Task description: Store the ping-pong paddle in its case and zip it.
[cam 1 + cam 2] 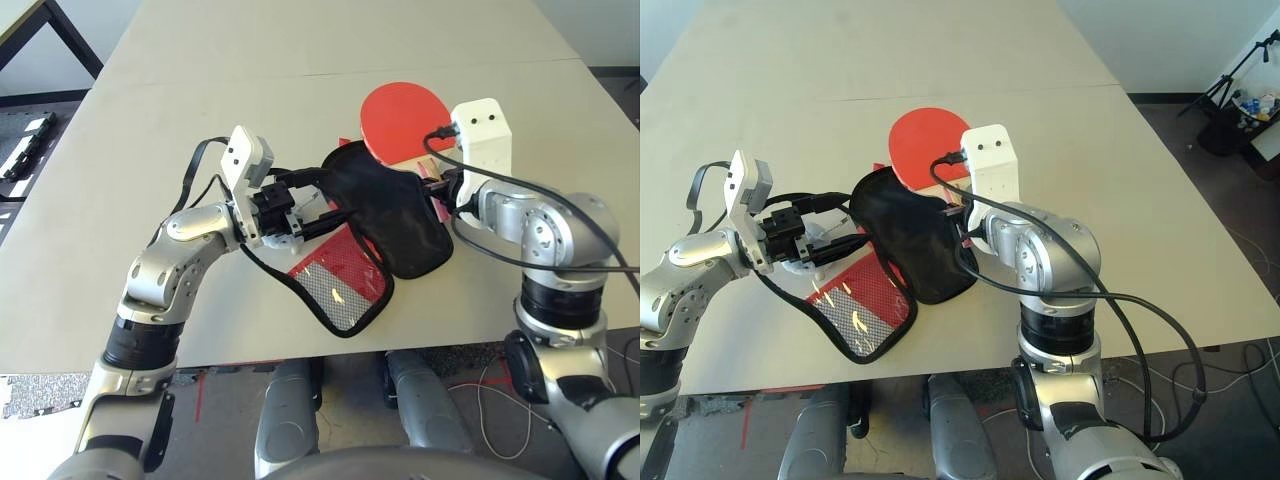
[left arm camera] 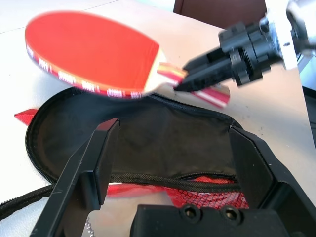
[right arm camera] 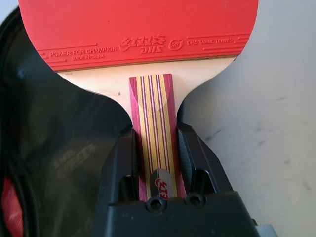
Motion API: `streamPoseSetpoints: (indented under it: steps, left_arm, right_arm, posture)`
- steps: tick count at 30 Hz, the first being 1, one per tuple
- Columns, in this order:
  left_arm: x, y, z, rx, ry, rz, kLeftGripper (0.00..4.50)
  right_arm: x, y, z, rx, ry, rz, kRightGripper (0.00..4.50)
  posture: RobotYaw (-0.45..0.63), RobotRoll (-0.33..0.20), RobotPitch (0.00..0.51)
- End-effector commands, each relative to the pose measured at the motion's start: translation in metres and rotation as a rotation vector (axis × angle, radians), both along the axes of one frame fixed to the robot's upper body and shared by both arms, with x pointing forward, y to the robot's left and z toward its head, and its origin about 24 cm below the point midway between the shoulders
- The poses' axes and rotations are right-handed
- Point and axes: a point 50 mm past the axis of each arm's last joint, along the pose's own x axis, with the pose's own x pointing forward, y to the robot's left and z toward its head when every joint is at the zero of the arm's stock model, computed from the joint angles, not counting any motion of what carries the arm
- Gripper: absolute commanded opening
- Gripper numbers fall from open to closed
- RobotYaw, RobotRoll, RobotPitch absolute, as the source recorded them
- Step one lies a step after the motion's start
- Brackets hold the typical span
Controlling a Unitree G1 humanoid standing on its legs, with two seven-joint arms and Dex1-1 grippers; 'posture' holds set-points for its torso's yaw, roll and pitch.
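Red-faced ping-pong paddle (image 3: 138, 34) hangs by its handle in our clenched right claw (image 3: 154, 148) above the unzipped case (image 1: 390, 215), over which our left claw (image 2: 170, 163), fingers spread, hovers.

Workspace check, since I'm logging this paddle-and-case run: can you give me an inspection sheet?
Surface: pale table, bare beyond the job's things.
Job's things: paddle held by its handle above the case, which lies unzipped, black lining up.
Clutter: nothing seen.
Grippers: right gripper shut on the paddle handle; left gripper open at the case's edge.
Cables: black cable looping along the right arm.
Surroundings: black stand on the floor.
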Motion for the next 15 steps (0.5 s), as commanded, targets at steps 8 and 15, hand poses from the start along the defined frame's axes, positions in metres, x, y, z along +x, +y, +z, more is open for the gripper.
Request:
streamPoseSetpoints:
  steps: [8,15]
  left_arm:
    - [0.002,0.001,0.001,0.009,0.008,-0.002,4.50]
    - [0.001,0.001,0.001,0.016,0.008,-0.004,4.50]
  right_arm:
    - [-0.015,0.026,-0.019,0.013,0.091,0.104,1.12]
    - [-0.017,0.025,-0.028,0.015,0.117,0.084,1.12]
  posture:
    - [-0.09,0.000,0.227]
    - [-0.08,0.000,0.229]
